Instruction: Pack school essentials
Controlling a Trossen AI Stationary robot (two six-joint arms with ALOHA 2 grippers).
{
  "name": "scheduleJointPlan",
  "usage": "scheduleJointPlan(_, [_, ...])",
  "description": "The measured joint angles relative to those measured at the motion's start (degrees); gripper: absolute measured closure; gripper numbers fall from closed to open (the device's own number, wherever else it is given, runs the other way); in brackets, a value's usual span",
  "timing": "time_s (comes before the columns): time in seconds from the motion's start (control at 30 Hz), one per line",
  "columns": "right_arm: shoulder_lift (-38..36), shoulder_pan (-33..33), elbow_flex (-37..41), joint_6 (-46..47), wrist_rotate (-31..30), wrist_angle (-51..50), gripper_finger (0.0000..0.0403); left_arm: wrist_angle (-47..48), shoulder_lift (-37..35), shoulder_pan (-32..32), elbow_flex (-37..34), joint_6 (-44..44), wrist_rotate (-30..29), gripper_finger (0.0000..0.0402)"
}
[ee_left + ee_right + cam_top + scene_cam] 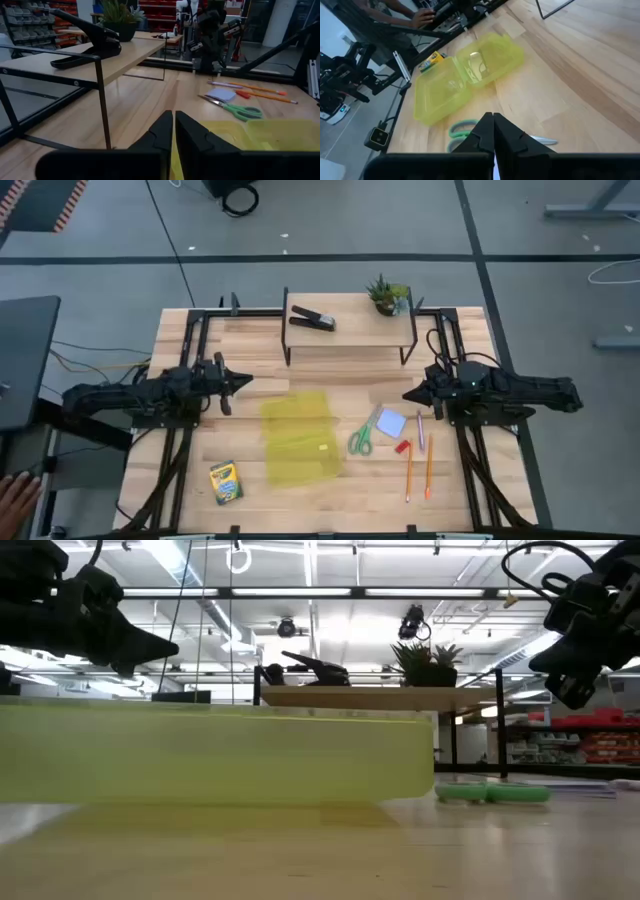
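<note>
**School things spread on the table, both arms raised with closed fingers**

One pair of green-handled scissors [362, 436] lies near the middle of the table, just right of the one open yellow case [299, 437]. Touching the scissors' blade end is one small pale-blue note pad [391, 423]. Beside the pad lies one tiny red block [403, 447], and right of it two thin orange pencils [428, 465] lie almost parallel, pointing toward the front edge. One more thin stick, pale in colour [420, 429], lies just above them. One green-yellow crayon box [226, 482] sits alone near the front left corner, well apart from the rest.

The yellow case lies flat with its two halves spread — it has bare wood on all sides. Between the case and the crayon box there is free room, and also between the pencils and the right edge.

At the back stands one low shelf [350, 330], carrying one black stapler [312, 320] and one small potted plant [388, 296].

The left gripper [240, 381] hangs above the left part of the table, fingers closed on nothing. The right gripper [410, 395] hangs above the right part, near the note pad — its fingers are also closed and empty.
</note>
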State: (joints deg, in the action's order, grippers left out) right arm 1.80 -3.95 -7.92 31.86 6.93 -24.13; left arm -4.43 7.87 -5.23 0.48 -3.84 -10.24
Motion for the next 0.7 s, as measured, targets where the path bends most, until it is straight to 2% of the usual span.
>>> scheduleJointPlan(0.4, [-0.01,-0.02,-0.01,0.00,0.00,0.00,0.0395,0.00,-0.01,-0.01,0.01,0.00,0.00,0.0366])
scheduleJointPlan(0.7, [0.00,0.00,0.00,0.00,-0.01,0.01,0.0395,0.00,-0.01,0.01,-0.01,0.00,0.02,0.0376])
